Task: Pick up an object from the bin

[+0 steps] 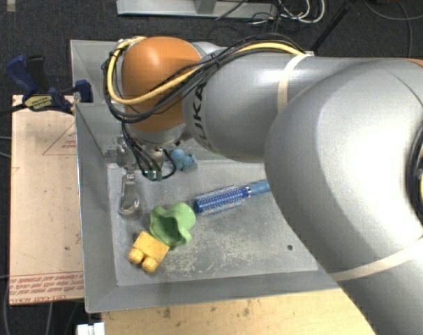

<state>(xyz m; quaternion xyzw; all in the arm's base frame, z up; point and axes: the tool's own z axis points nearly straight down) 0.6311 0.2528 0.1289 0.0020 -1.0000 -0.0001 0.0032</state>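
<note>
My gripper [130,204] reaches down from under the orange wrist cover to the bin floor near the left wall. Nothing shows in it. Just right of it lies a green soft cup-shaped thing [174,223], on its side. A yellow toy block [148,250] sits below the gripper, touching the green thing's lower left. A blue bristled brush with a light blue handle [229,197] lies slanted to the right of the gripper. A small light blue piece [184,160] shows beside the wrist, partly hidden by cables.
The big grey arm covers the right and back of the bin. Bare floor lies along the front wall, right of the yellow block.
</note>
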